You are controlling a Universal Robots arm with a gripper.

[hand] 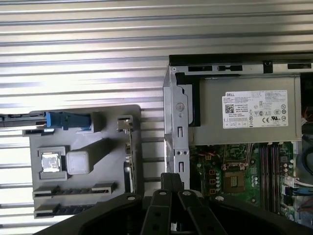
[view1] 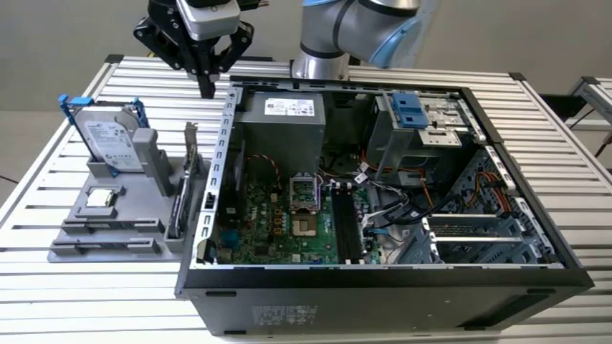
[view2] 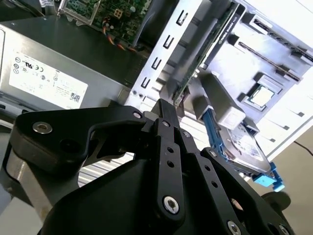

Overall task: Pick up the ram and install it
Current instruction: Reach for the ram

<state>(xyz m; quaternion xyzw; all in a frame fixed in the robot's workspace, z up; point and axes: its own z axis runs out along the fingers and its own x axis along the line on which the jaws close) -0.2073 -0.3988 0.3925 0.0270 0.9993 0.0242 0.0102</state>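
Hovering over the slatted table [view1: 96,301], my gripper [view1: 206,89] hangs at the back corner of the open computer case [view1: 383,304], on the exterior view's left.

- Gripper: fingers drawn together to a single tip in the exterior view and in both wrist views. Nothing is between them and they touch nothing.
- Ram [view1: 113,225]: set edge-up in a long slot of the grey holder [view1: 125,193], at the holder's end farthest from my gripper. It is well apart from my fingertips and not gripped. In the first wrist view the ram [hand: 73,190] is a dark strip across the holder, beside my gripper [hand: 172,177].
- Between gripper and ram, on the same holder: a hard drive [view1: 107,140] standing in a blue frame, a processor chip [view1: 100,201] lying flat, and a green card [view1: 180,204] upright along the side nearest the case.
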